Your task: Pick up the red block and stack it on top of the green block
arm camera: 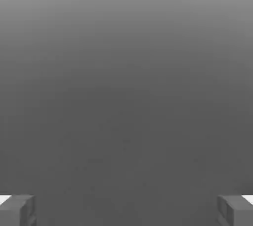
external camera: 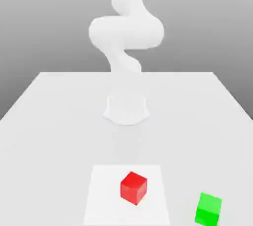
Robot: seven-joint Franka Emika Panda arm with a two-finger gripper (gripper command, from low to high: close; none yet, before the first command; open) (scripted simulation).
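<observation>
The red block (external camera: 133, 188) rests on the white table, near the front and about in the middle of the exterior view. The green block (external camera: 208, 209) sits on the table to the exterior view's right of it, a little nearer the front, with a gap of roughly two block widths between them. In the hand view my gripper (arm camera: 126, 211) is open: its two grey fingertips (arm camera: 20, 211) stand far apart with nothing between them, and plain grey background lies beyond.
The white arm (external camera: 126, 32) rises from its round base (external camera: 126, 109) at the table's middle and bends up past the top of the exterior view. A lighter square patch (external camera: 101, 198) on the table (external camera: 44, 121) lies under the red block.
</observation>
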